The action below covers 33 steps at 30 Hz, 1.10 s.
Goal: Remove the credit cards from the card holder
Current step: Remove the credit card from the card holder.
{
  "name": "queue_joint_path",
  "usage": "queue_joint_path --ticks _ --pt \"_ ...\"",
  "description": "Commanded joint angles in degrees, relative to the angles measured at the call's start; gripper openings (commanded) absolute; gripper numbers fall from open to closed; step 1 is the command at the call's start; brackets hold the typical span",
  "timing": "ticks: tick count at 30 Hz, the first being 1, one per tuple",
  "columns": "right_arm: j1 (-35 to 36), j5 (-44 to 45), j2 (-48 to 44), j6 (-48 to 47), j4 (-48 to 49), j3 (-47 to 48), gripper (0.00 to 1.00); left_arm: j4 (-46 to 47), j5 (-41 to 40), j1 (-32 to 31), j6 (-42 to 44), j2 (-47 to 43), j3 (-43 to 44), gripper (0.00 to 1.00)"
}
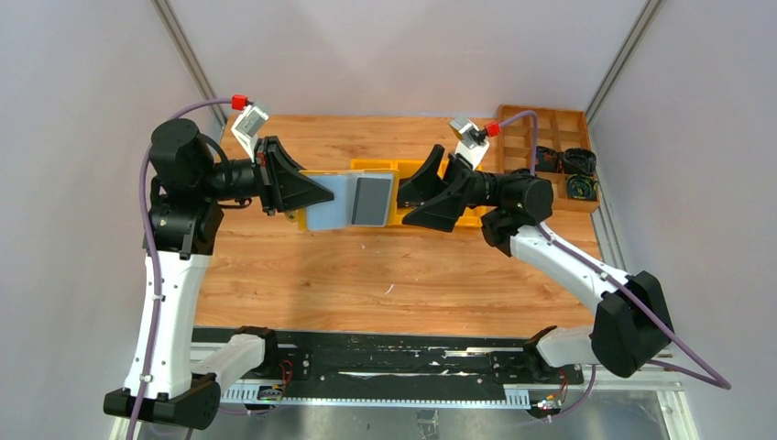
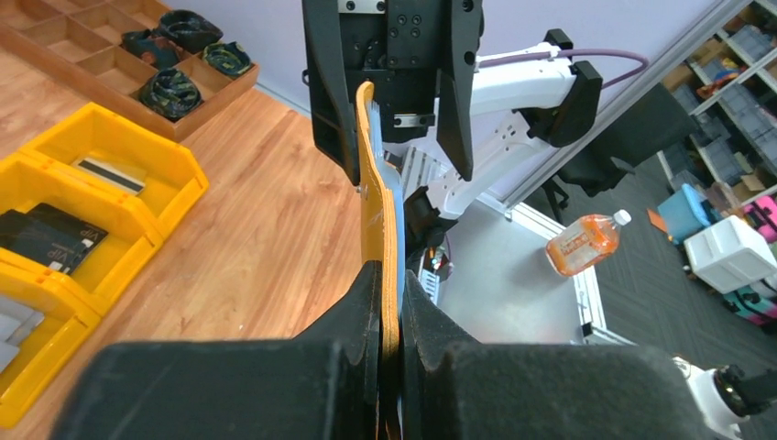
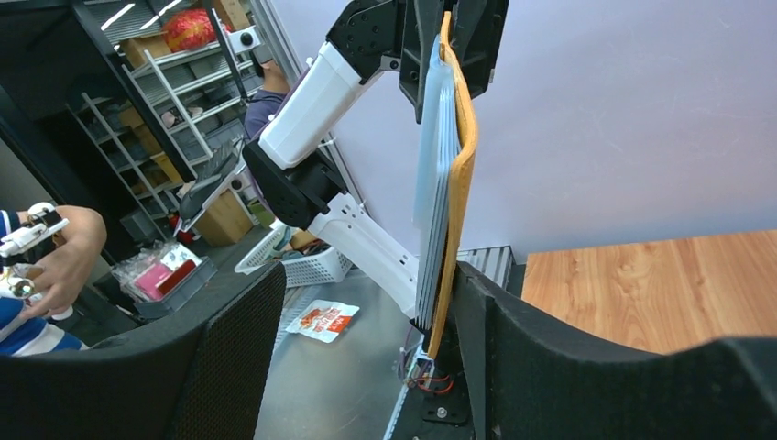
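Observation:
The card holder [image 1: 332,202] hangs open above the table, pale grey inner face up, with a dark grey rectangle [image 1: 371,200] on its right half. My left gripper [image 1: 322,196] is shut on its left edge. In the left wrist view the mustard cover [image 2: 377,220] runs edge-on out of the pinched jaws [image 2: 392,298]. My right gripper [image 1: 401,206] stands open around the holder's right edge. In the right wrist view the holder [image 3: 461,156] rests against the right finger [image 3: 550,357], its thin grey layers [image 3: 432,183] facing the wide gap [image 3: 366,275]. Pale grey cards [image 2: 9,323] lie in a yellow bin.
Yellow plastic bins [image 1: 376,167] sit on the table under and behind the holder. One [image 2: 119,137] holds a striped card, another a black card [image 2: 46,236]. A brown wooden divided tray [image 1: 550,137] with dark round items stands at the back right.

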Motion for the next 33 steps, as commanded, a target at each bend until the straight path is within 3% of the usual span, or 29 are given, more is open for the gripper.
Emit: queue_joint_path --ticks 1,6,10,13,18,26,30,33 --pt "2.2 2.9 -2.0 -5.2 -5.3 1.7 0.65 -6.2 -1.9 0.2 7.2 -0.6 3.1 0.00" --pt "6.6 9.8 -7.2 -27.4 -37.4 6.3 0.29 -11.7 -4.6 0.2 12.7 -0.1 5.4 0.00" --pt "8.9 13.3 -9.3 -32.1 -42.5 6.7 0.09 -16.6 -10.2 0.2 18.8 0.1 7.2 0.00" --pt "10.2 14.8 -9.4 -33.1 -43.9 6.8 0.00 -17.0 -15.1 0.2 20.9 -0.6 7.1 0.00" --pt "12.7 16.6 -8.7 -35.5 -48.1 8.8 0.00 -16.9 -15.0 0.2 20.8 -0.9 7.0 0.00" --pt "14.8 19.3 -8.7 -39.9 -53.2 9.8 0.09 -16.9 -13.2 0.2 20.6 -0.9 7.3 0.00" --pt "14.9 18.5 -9.3 -40.6 -53.5 9.2 0.25 -17.0 -11.5 0.2 19.8 -0.7 7.5 0.00" --pt "14.9 18.5 -9.8 -41.0 -54.1 8.9 0.27 -17.0 -11.0 0.2 19.4 -0.8 7.5 0.00"
